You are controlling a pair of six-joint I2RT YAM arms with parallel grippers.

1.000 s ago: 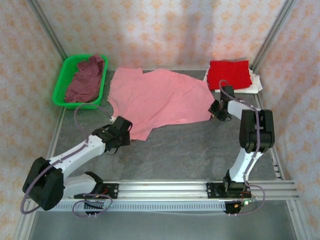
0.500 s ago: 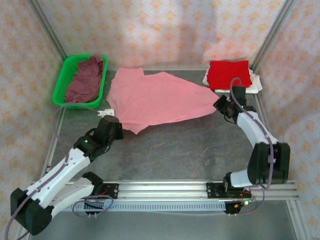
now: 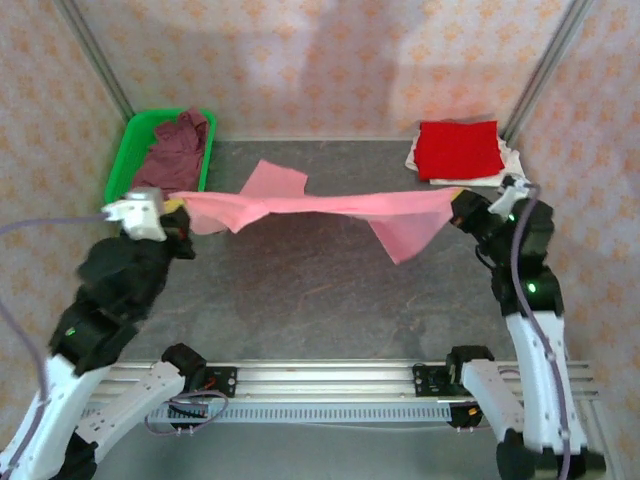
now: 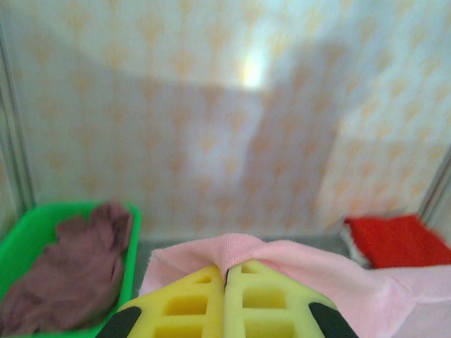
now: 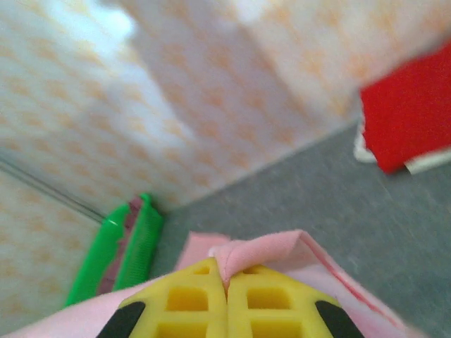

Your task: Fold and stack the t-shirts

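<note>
From above, the soft pink t-shirt [image 3: 320, 207] hangs as a taut band over the grey bench [image 3: 320, 300]. It is stretched between the left pincer [image 3: 183, 204] and the right pincer [image 3: 456, 197], and loose flaps stick out on both sides of the band. A crumpled maroon t-shirt [image 3: 170, 150] fills the green basket [image 3: 118, 175] of slotted plastic. A neatly folded red t-shirt [image 3: 458, 148] lies on a white t-shirt [image 3: 512, 166] at the far right.

In the left wrist view, the yellow ribbed fingers are pressed together on a fold of fleecy pink cloth.

In the right wrist view, the yellow fingers likewise pinch a pink hem above the bench.

A second ago the pink t-shirt lay spread flat on the bench. Both arms have since risen and drawn apart, lifting it clear.
</note>
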